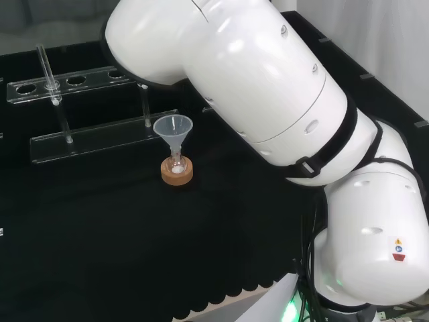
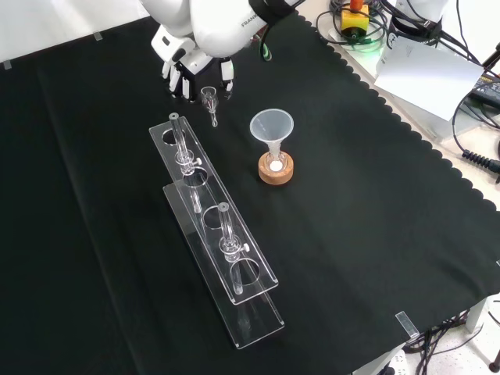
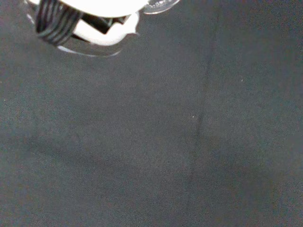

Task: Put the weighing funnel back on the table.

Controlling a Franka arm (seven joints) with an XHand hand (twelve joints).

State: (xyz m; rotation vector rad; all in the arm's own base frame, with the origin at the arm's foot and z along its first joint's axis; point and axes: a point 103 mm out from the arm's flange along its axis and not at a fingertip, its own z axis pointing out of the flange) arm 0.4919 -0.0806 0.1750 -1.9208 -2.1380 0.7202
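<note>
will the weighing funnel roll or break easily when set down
Probably light and fragile: the weighing funnel looks small, clear and thin-stemmed. Its round bowl may let it roll, though the cloth should damp that.

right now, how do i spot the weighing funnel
In the front view, find the white arm at the top; the robot hand hangs below it. The weighing funnel is the small clear piece it holds, far smaller than the funnel on its cork ring.
</note>
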